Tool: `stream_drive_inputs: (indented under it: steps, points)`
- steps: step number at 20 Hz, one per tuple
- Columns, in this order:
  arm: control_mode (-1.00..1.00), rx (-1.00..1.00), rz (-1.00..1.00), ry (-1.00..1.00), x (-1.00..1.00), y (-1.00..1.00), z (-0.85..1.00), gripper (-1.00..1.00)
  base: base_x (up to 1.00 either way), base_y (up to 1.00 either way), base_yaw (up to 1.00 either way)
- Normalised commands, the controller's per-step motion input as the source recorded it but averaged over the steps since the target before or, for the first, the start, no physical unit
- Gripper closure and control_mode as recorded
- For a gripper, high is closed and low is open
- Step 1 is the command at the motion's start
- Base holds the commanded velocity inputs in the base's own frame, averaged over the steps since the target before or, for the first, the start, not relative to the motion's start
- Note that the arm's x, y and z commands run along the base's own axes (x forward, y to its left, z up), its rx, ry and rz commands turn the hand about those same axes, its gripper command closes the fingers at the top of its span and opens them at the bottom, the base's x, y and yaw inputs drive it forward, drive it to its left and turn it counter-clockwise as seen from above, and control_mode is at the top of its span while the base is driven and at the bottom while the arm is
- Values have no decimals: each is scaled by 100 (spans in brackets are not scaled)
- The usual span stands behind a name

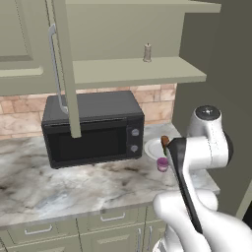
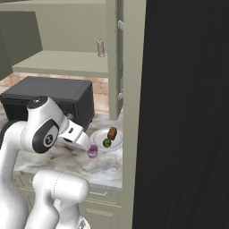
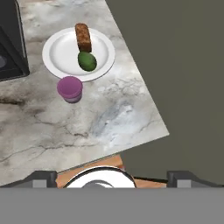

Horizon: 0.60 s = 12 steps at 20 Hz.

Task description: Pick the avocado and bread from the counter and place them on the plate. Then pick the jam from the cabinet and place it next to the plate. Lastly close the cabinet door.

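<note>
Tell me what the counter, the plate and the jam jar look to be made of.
Counter: polished stone, probably marble, going by its grey-white surface with dark veins. Plate: plain white-grey with a raised rim and a soft sheen, likely glazed ceramic, possibly plastic. Jam: a purple-magenta jar beside the plate; the flat rendered colour leaves glass or plastic open.

arm [image 1: 206, 147]: glossy white rounded links; dark grey joint caps | black strip along forearm
</note>
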Motion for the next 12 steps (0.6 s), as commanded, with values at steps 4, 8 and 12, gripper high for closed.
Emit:
stream_drive_inputs:
  steps: [4, 8, 12]
  points:
    - [-100, -7, 0, -2, -62, -11, 66, -100, 0, 0, 0]
    - [-100, -5, 2, -7, -66, -20, 51, -100, 0, 0, 0]
    - [-100, -5, 5, -8, -56, -22, 42, -100, 0, 0, 0]
